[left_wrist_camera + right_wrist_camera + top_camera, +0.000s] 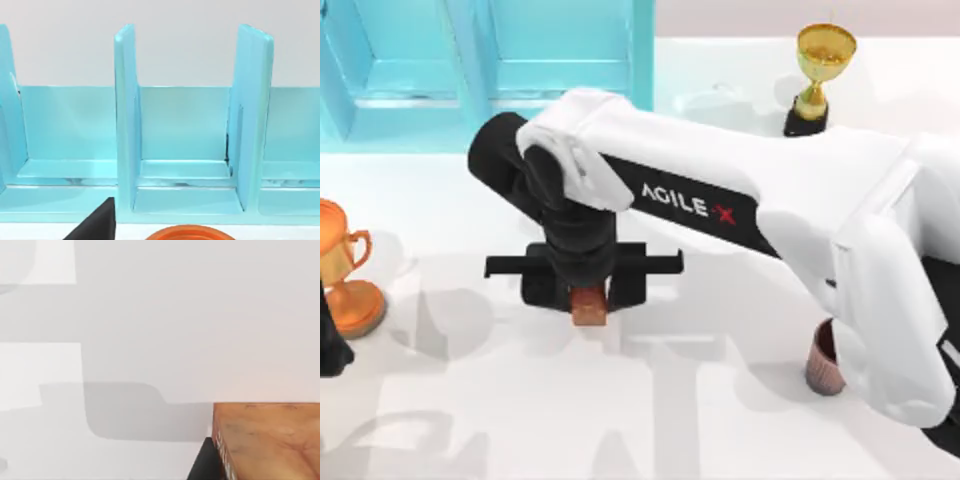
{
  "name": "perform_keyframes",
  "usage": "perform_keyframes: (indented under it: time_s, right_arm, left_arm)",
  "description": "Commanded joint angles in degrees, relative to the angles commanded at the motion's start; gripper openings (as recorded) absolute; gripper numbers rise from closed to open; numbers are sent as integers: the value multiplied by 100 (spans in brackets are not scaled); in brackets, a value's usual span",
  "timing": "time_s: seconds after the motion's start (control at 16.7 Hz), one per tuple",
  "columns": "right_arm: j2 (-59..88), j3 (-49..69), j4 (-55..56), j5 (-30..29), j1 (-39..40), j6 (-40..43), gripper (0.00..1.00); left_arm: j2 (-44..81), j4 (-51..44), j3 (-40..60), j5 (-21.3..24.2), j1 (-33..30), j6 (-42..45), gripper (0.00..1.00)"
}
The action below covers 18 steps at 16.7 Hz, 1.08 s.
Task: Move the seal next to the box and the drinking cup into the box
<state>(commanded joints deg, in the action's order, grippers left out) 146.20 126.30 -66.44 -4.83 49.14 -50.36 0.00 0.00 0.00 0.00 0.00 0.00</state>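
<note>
The white table (700,400) carries everything, and the biggest thing on it is my right arm (840,200), a white AgileX limb with "AGILE·X" printed in white and red on a black band. It reaches from about four o'clock across to the middle of the table, its black wrist bent downward. The right gripper (588,300) points down at the table just left of centre and is clamped on the seal (588,305), a reddish-brown mottled block whose end pokes out below the fingers; the right wrist view shows the seal's marbled face (270,440) close up above the white surface.

The light blue box (480,70) sits at eleven o'clock, split by upright dividers (125,115) into open compartments; those visible hold nothing.

At nine o'clock stands an orange two-handled trophy (342,270), and beside it, at the table's left edge, a dark bit of my left arm (332,350); whether its fingers are apart or together I cannot tell. A gold trophy cup (818,70) stands at one o'clock.

The drinking cup (824,362), dark brown and ribbed, stands upright at four o'clock, partly hidden by the right arm.
</note>
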Motion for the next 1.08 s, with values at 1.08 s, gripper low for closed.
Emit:
perform_keyframes:
  time_s: [1.08]
  right_arm:
    - [-2285,-1704,-519,81,-826,853,0]
  left_arm:
    - [0,0,0,0,0,0,100]
